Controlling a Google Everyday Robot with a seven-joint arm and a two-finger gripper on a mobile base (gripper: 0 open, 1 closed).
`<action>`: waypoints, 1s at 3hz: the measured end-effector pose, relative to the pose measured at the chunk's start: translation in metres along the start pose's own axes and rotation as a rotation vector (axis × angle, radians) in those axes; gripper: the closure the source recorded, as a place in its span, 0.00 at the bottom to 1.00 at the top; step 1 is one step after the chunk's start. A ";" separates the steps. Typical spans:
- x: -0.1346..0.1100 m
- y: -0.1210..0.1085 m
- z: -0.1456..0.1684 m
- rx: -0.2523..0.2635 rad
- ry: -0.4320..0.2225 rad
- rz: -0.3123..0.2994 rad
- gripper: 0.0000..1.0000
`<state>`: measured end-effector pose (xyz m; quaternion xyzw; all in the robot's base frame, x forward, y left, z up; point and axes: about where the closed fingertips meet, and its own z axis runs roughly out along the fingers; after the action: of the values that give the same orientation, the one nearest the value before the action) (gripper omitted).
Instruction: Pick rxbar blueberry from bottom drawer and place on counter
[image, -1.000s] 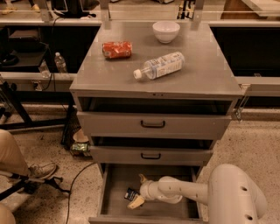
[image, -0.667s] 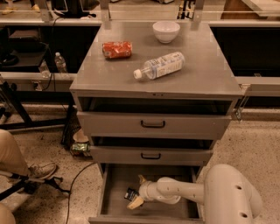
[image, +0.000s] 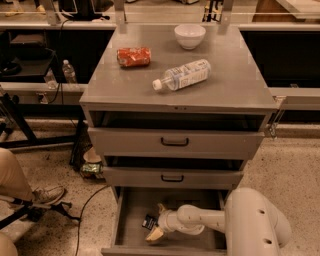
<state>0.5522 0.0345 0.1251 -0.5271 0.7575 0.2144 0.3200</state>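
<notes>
White bowl (image: 189, 35), crumpled red can (image: 133, 56), water bottle (image: 182, 75) lying on its side

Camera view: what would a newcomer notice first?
The big white arm reaches into the open bottom drawer, its end effector open right by the dark rxbar blueberry. Up on the counter, a clear bottle lies on its side between a red packet and a white bowl.

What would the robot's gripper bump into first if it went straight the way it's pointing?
Probably the rxbar blueberry, lying just off the gripper's open fingers in the bottom drawer. Beyond it is the drawer's left wall. Depth is hard to judge.
</notes>
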 end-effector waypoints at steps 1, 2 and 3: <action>0.009 0.002 0.006 -0.013 0.015 0.011 0.00; 0.015 0.002 0.011 -0.022 0.027 0.022 0.00; 0.019 0.003 0.017 -0.032 0.033 0.027 0.15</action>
<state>0.5493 0.0337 0.0996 -0.5254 0.7662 0.2221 0.2959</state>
